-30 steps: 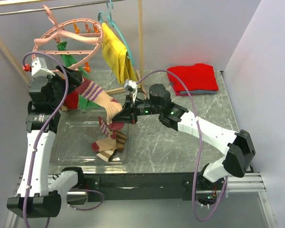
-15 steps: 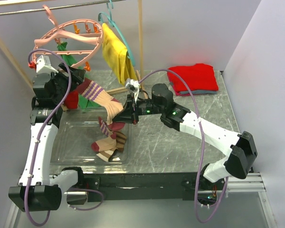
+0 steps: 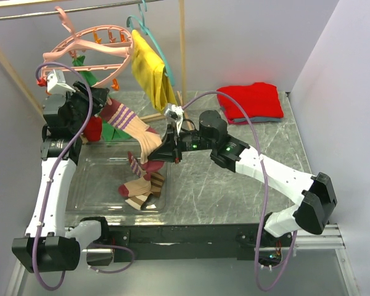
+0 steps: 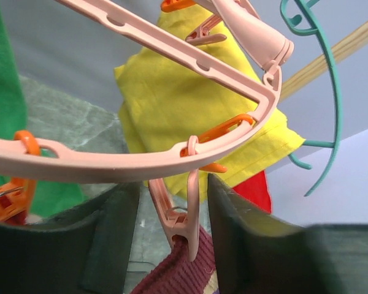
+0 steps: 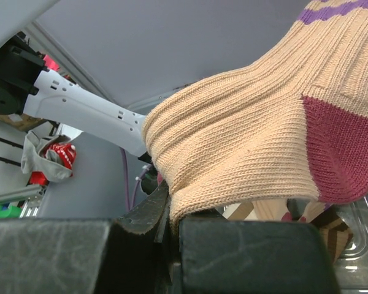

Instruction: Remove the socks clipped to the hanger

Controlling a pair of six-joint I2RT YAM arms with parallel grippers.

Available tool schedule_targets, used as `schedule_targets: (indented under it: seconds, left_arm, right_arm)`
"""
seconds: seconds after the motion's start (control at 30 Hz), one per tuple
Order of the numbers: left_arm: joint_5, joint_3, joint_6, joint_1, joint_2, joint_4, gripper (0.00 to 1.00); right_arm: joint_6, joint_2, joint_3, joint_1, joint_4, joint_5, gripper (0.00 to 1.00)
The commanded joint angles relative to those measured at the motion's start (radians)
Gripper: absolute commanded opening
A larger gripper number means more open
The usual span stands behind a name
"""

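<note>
Fingers of the right gripper were clamped on the foot of a beige striped sock, pinching a fold of the knit between them. That sock stretched from the gripper up to the pink hanger, its maroon cuff caught in a pink clip under the ring. The left gripper sat at that clip, its fingers standing apart on either side of it, with narrow gaps and not closed on it. More socks lay in a clear tray on the table below. A yellow cloth hung just beside the hanger.
</note>
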Motion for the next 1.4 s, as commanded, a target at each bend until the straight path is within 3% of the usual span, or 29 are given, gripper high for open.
schedule_targets:
  seconds: [0.0, 0.23, 0.27, 0.33, 0.73, 1.0, 1.03, 1.17, 1.23, 1.37]
  left_arm:
    - [0.066, -0.007, -0.022, 0.004, 0.011, 0.081, 0.41]
    - [0.066, -0.004, -0.003, 0.006, -0.004, 0.072, 0.19]
    - [0.061, -0.004, 0.000, 0.004, -0.008, 0.071, 0.09]
    - [0.054, -0.008, 0.000, 0.006, -0.015, 0.069, 0.06]
    - [0.103, 0.022, -0.046, 0.004, -0.014, 0.067, 0.08]
    - [0.219, 0.117, -0.127, 0.004, 0.008, 0.112, 0.10]
    - [0.233, 0.122, -0.134, 0.004, 0.008, 0.139, 0.10]
    - [0.265, 0.124, -0.176, 0.004, 0.009, 0.176, 0.12]
    - [0.278, 0.127, -0.184, 0.004, 0.012, 0.184, 0.12]
    - [0.292, 0.127, -0.198, 0.004, 0.015, 0.210, 0.13]
  right_arm:
    - [0.003, -0.054, -0.015, -0.008, 0.034, 0.001, 0.00]
    - [-0.016, -0.070, -0.066, -0.006, 0.011, 0.036, 0.00]
    - [-0.014, -0.072, -0.070, -0.006, 0.011, 0.037, 0.00]
    - [-0.008, -0.072, -0.089, -0.006, 0.020, 0.037, 0.00]
    - [-0.032, -0.008, -0.026, 0.062, -0.050, 0.069, 0.00]
    - [0.007, 0.112, 0.043, 0.087, -0.049, 0.082, 0.11]
    - [0.021, 0.133, 0.057, 0.087, -0.062, 0.082, 0.14]
    - [0.020, 0.222, 0.104, 0.098, -0.116, 0.114, 0.46]
    - [0.014, 0.233, 0.107, 0.099, -0.131, 0.145, 0.55]
    - [-0.014, 0.215, 0.095, 0.099, -0.159, 0.207, 0.84]
